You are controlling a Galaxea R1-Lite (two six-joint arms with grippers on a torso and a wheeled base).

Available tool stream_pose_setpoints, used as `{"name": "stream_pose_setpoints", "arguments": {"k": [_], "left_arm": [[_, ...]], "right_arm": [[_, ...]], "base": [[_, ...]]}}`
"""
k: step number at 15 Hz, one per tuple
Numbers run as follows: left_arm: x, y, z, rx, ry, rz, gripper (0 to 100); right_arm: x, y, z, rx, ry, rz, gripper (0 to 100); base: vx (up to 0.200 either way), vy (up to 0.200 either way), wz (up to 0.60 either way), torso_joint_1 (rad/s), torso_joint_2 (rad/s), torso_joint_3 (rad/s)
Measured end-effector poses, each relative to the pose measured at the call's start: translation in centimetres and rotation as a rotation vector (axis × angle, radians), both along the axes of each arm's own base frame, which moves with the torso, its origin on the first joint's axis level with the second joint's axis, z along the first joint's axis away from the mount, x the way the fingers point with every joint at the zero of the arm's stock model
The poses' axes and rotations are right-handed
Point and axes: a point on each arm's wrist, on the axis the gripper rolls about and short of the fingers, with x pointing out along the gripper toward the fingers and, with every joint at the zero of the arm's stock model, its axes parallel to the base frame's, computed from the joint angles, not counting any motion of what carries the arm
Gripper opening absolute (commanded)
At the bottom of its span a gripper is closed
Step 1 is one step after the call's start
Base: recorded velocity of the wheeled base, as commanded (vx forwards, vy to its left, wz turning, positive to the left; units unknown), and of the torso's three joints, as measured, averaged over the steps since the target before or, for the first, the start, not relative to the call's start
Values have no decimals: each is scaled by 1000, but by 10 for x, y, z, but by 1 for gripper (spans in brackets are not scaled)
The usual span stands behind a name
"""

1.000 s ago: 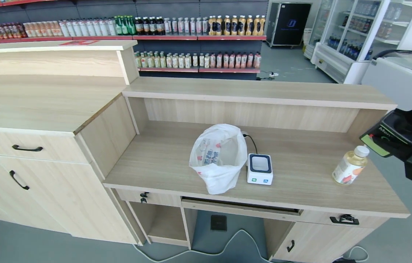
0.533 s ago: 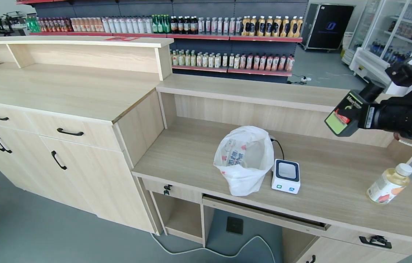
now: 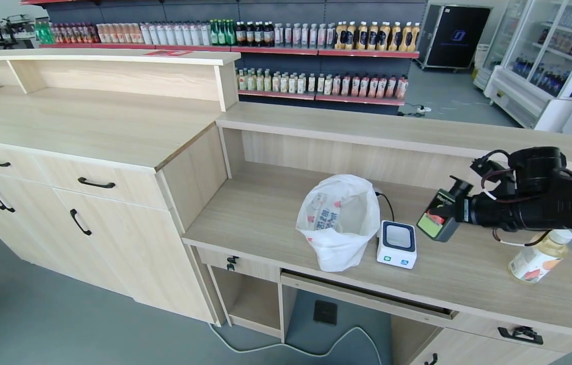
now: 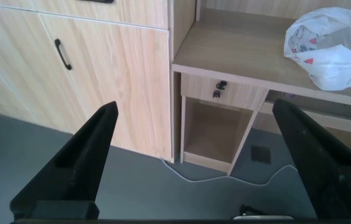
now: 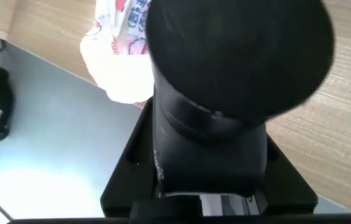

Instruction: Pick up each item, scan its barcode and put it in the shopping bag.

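Black container with green label (image 3: 437, 224) held aloft above light wooden desk (image 3: 265, 223), just right of white square barcode scanner (image 3: 397, 244), clamped in right gripper (image 3: 461, 212). White plastic shopping bag (image 3: 339, 223) stands open just beside scanner's left. Pale-yellow drink bottle (image 3: 539, 256) upright near desk's right front edge. Left gripper (image 4: 194, 162) spread wide, held higher than desktop before desk.

From here I count one white shopping bag (image 3: 339, 223), one barcode scanner (image 3: 396, 244), one pale drink bottle (image 3: 539, 256) with a white cap, and one small black-and-green box (image 3: 437, 223).

Wooden counter (image 3: 265, 220), drink shelves (image 3: 316, 51), glass fridges (image 3: 529, 61)
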Motion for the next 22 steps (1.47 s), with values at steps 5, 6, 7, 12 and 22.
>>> {"name": "stream_pose_setpoints", "arguments": {"k": [5,6,7,12,22], "left_arm": [[0,0,0,0,0,0,100],[0,0,0,0,0,0,100],[0,0,0,0,0,0,100],[0,0,0,0,0,0,100],[0,0,0,0,0,0,100]], "right_arm": [[23,-5,-31,-58,-111,34,0],[26,-5,-38,-47,-108,60,0],[29,-5,-43,-49,-109,92,0],[41,-5,-57,-43,-109,141,0],[58,-6,-77,-81,-127,195,0]], "base": [[0,0,0,0,0,0],[0,0,0,0,0,0],[0,0,0,0,0,0],[0,0,0,0,0,0],[0,0,0,0,0,0]]}}
